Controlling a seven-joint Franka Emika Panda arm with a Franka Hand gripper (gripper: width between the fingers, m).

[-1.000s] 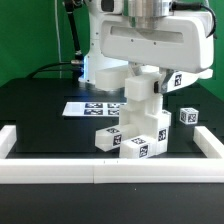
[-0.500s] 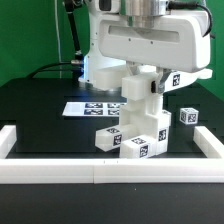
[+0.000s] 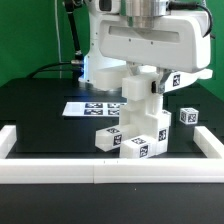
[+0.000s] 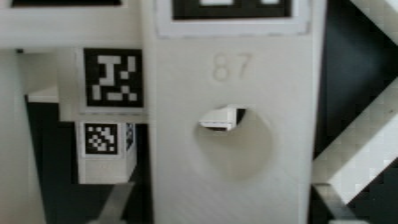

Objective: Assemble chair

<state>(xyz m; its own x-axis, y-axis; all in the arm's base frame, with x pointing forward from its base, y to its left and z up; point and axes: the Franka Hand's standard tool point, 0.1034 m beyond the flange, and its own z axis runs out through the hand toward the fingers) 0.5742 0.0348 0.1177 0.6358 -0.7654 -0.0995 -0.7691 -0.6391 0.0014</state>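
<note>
White, blocky, tagged: stood as part-built chair (image 3: 138,125) on black table (image 3: 40,110); hid gripper (image 3: 146,86) fingers; could not tell clenched or released.

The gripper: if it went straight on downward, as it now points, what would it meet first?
Most likely the upright white bar right under the gripper; whether they already touch is hidden.

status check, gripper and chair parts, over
gripper down at upright bar, jaws not readable. bar stands at cube cluster. one tagged cube apart, exterior view's right.
</note>
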